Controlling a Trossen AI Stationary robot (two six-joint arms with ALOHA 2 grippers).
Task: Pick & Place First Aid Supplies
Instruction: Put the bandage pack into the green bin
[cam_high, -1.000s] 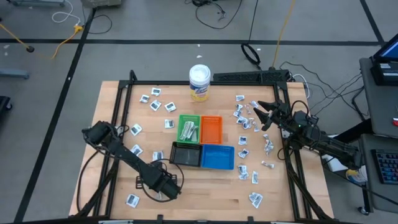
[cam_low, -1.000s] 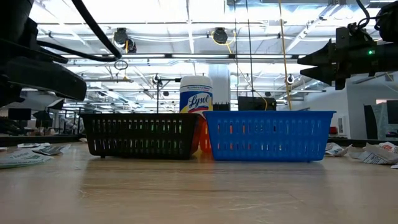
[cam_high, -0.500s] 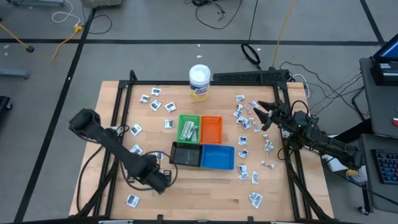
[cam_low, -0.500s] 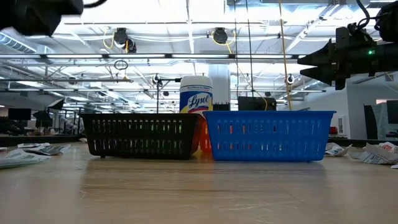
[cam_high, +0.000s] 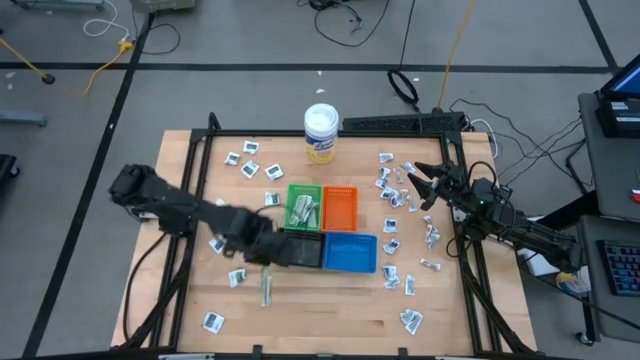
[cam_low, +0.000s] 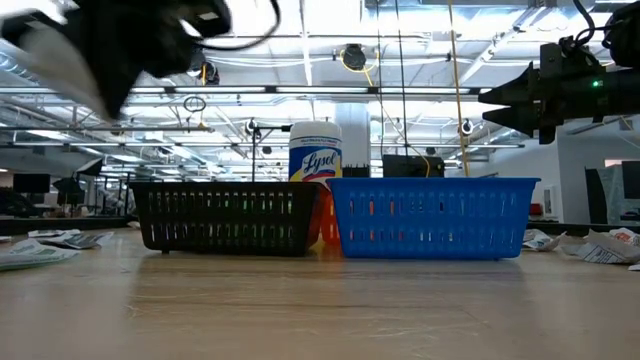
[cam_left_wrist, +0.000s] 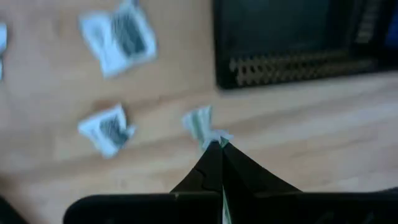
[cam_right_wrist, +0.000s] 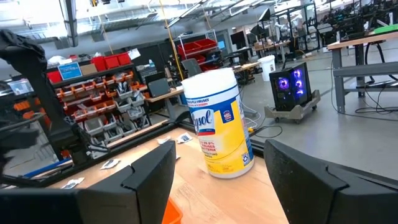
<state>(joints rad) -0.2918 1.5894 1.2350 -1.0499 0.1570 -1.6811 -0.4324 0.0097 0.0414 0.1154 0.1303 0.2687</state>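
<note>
Held above the pale wooden worktop, toward its near edge, a slim pale wrapped strip is the supply closest to the action. Its long axis runs near to far, and a small flat white-grey printed packet sits just beside it. The left gripper hangs just on the far side of the strip, raised off the surface, with its fingers pressed together to a point and holding the strip. In the left wrist view the strip's crumpled end pokes out just past the closed tips. This arm is far closer to the strip than the other one. Just beyond the left gripper stand a black slotted plastic tray and a blue one. Behind them are a green tray already holding pale strips and an orange tray. Farther back is a white-lidded, yellow-labelled tub. The right gripper waits over the right side, fingers spread wide, above scattered packets, well apart from the strip.
</note>
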